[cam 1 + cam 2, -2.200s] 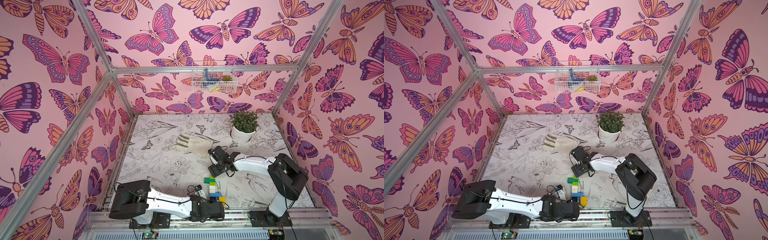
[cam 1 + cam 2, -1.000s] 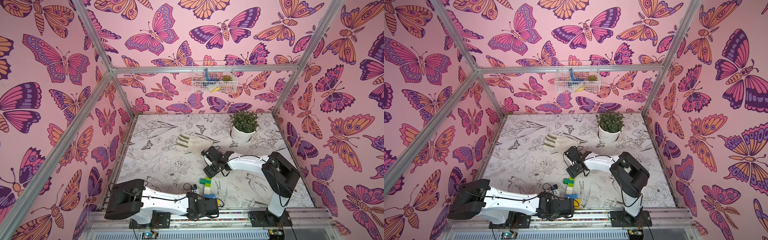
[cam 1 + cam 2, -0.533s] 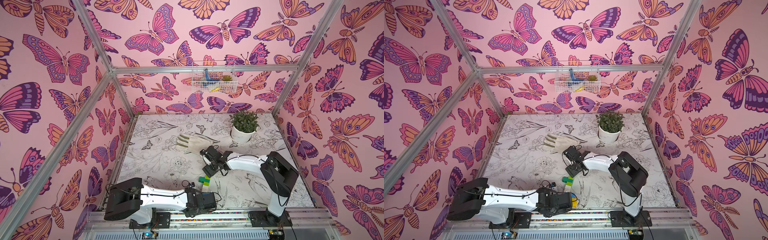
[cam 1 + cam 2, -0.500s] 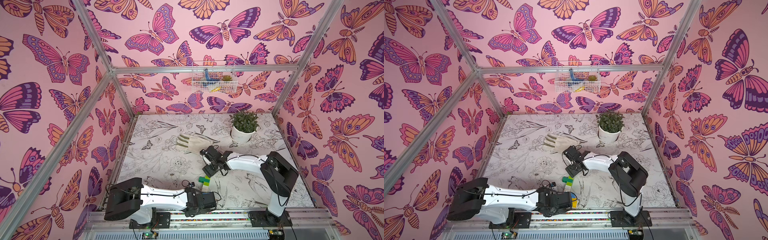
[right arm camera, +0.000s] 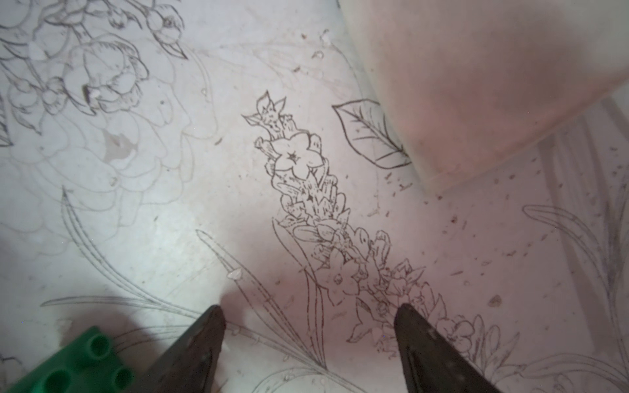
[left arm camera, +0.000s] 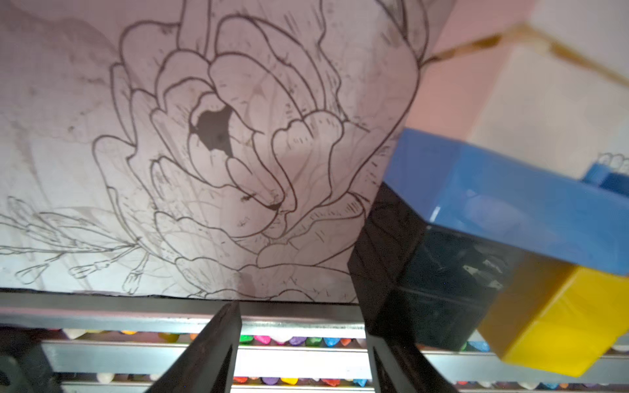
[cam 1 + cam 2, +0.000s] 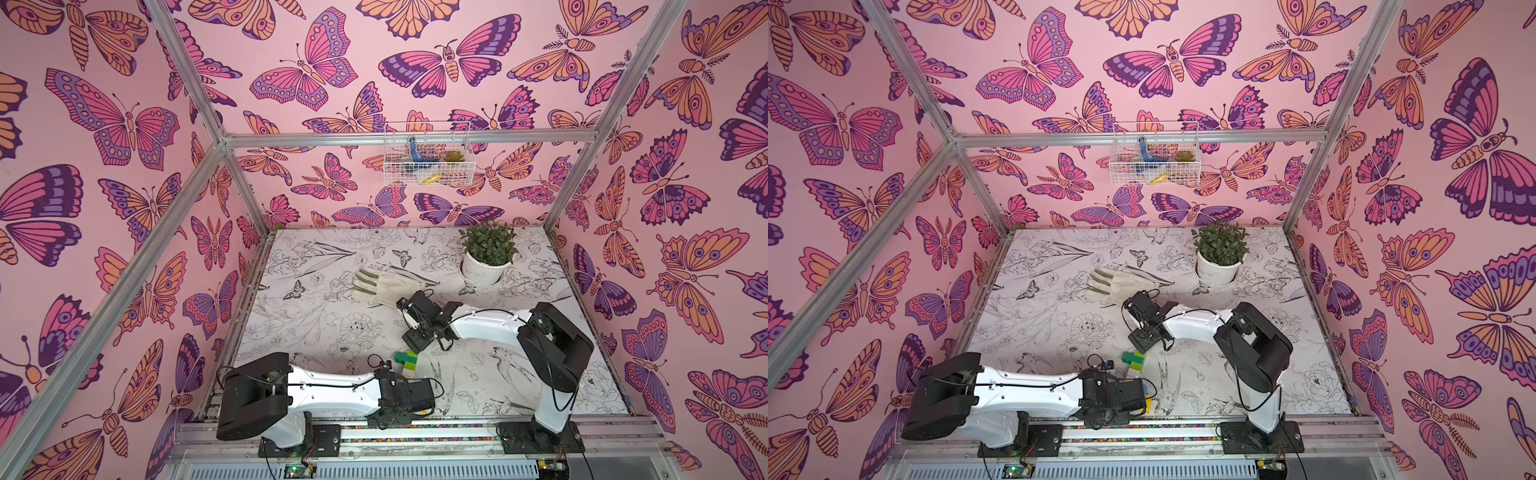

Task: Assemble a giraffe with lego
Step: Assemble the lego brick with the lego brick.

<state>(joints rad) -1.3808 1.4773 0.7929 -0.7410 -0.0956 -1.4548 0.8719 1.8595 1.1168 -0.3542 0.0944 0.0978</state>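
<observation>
The giraffe (image 7: 406, 360) lies flat on the table (image 7: 311, 316), close to the front edge and between my two arms. I think it lies there so both arms can reach it. In both top views I see its dark green head (image 7: 1128, 356), lime and white neck (image 7: 1137, 366) and a bit of the yellow leg. The left arm covers most of the rest.

The left gripper (image 6: 301, 323) is low down by the legs. Its fingers are partly apart and nothing is between them. The black leg (image 6: 418, 272) sits just beside one finger (image 6: 394, 364), with the blue body (image 6: 510, 197) and the yellow leg (image 6: 561, 316) joined to it. I cannot tell if that finger touches the black leg. My guess is that I am lined up there to nudge or grab the leg end.

The right gripper (image 5: 309, 308) hangs over bare table near the head, beside the glove (image 7: 386, 286). Its fingers are wide apart and hold nothing. I think it is placed there to steady the head end.

The bricks I can see look joined, so the build seems nearly done. The white neck piece is in view.
</observation>
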